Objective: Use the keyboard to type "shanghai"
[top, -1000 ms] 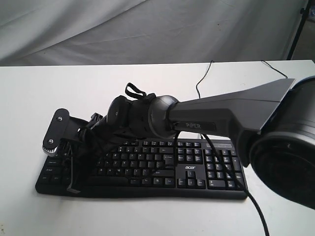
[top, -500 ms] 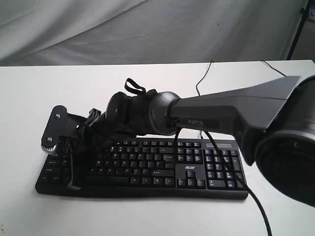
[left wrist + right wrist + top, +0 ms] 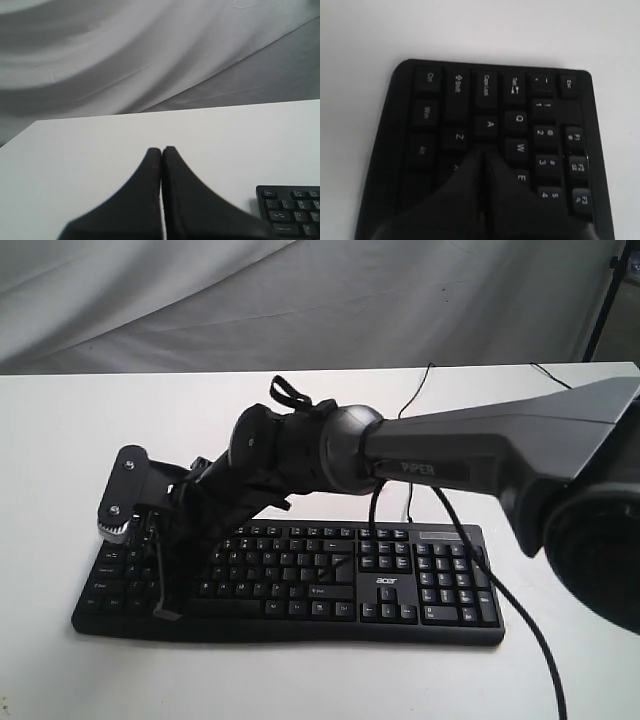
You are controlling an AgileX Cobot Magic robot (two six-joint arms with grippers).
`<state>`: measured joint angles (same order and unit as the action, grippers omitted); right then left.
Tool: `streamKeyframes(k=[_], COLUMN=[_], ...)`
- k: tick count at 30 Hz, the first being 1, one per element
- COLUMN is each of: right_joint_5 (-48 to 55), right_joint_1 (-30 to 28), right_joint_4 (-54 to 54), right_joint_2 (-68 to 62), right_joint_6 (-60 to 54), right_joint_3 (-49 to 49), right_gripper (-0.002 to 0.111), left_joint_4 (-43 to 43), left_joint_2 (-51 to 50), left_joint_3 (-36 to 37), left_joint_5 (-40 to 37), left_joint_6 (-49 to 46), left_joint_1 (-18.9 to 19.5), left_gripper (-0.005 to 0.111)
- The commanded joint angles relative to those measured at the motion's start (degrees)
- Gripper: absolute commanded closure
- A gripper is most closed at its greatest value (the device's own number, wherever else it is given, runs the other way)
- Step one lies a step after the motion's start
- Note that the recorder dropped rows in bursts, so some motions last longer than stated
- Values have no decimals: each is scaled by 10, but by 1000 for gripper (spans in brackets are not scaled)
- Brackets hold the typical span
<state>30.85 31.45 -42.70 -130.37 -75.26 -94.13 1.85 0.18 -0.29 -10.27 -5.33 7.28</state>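
The keyboard (image 3: 400,580) is laid flat on the desk (image 3: 60,440), and the right jaws are pressed together, empty, above the keys near A, likely so just one key is poked.

Built around a long, angular dark-grey right arm (image 3: 500,445), stamped with white "PIPER" lettering (image 3: 418,468). Rounds into glossy black wrist joints (image 3: 300,450), topped by a looped black strap (image 3: 290,392). Trails a thin black cable (image 3: 532,665). Ends in a rounded black plate (image 3: 125,490) with two small screws and a silvery toothed edge. Shows as matte black wedges at the left tool (image 3: 161,149) and the right tool (image 3: 484,149) alike, each pair tapering to narrow tips.
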Motion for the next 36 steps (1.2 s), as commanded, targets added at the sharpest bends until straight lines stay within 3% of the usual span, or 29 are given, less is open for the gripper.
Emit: streamKeyframes(k=[1, 13, 36], right_joint_5=[31, -60, -75], right_joint_1=[-16, -36, -36], right_joint_4=[4, 4, -64], right_joint_2=[32, 93, 79], right_joint_6=[9, -25, -83], right_joint_3=[13, 151, 157], right_gripper=[108, 108, 108], left_joint_4=[0, 0, 0], left_joint_2=[-2, -2, -2], left_joint_3=[3, 3, 3], left_joint_5=[3, 3, 3], left_joint_6=[2, 2, 2], left_joint_1=[-2, -2, -2], left_gripper=[106, 106, 106])
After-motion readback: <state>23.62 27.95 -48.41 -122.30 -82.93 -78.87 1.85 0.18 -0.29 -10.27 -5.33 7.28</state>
